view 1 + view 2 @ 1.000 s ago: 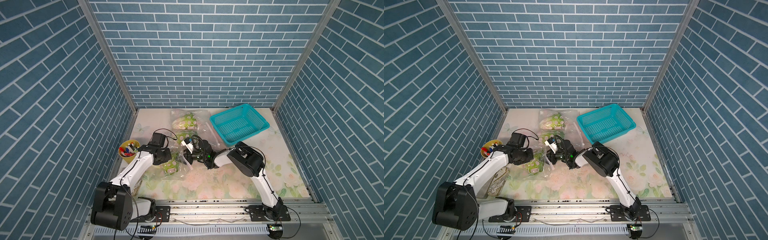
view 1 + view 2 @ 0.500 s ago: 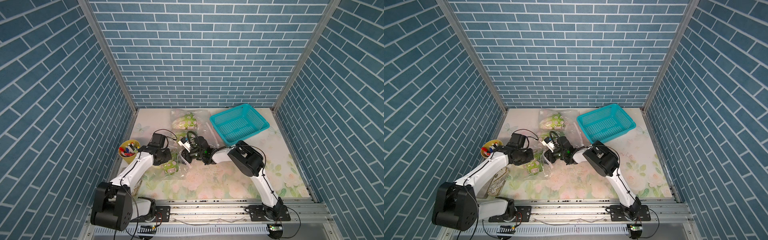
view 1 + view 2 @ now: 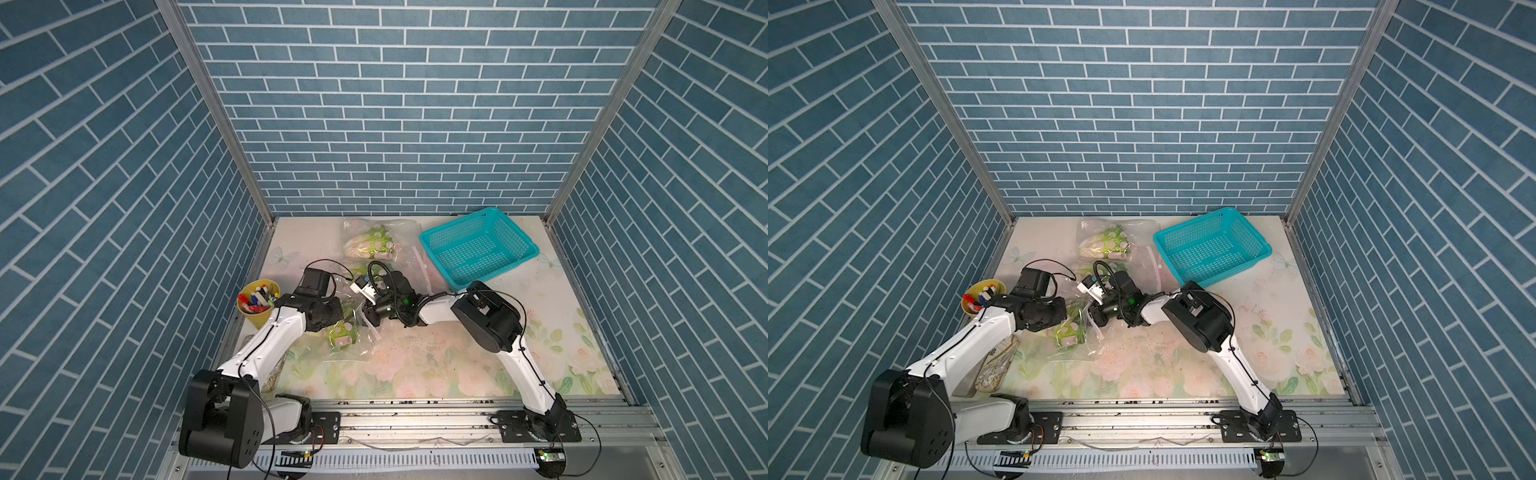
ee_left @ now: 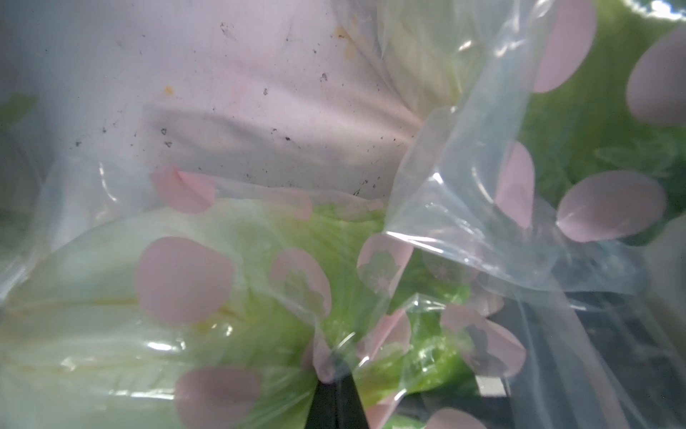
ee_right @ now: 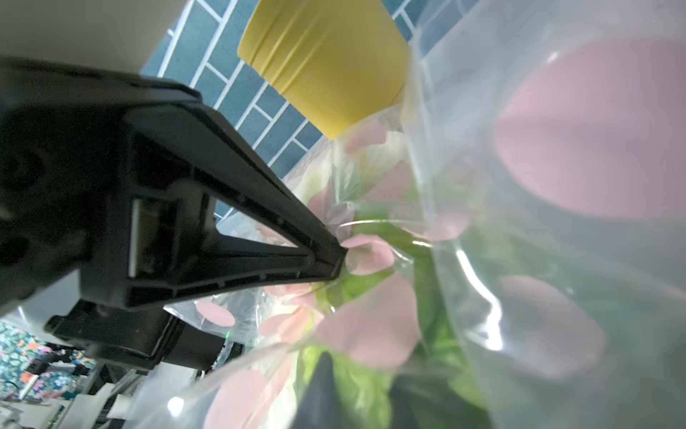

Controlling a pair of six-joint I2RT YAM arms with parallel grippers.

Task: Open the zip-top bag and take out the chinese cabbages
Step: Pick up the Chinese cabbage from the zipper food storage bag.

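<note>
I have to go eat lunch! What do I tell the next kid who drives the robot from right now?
Left gripper: shut on the front bag.
Right gripper: still closing at that bag too; a real grip is not clear.
Things: front cabbage inside the front bag, rear cabbage inside the rear bag. Basket holds nothing.
Done: no cabbage is out.
Left: pull the bag open, take the cabbages out.
</note>
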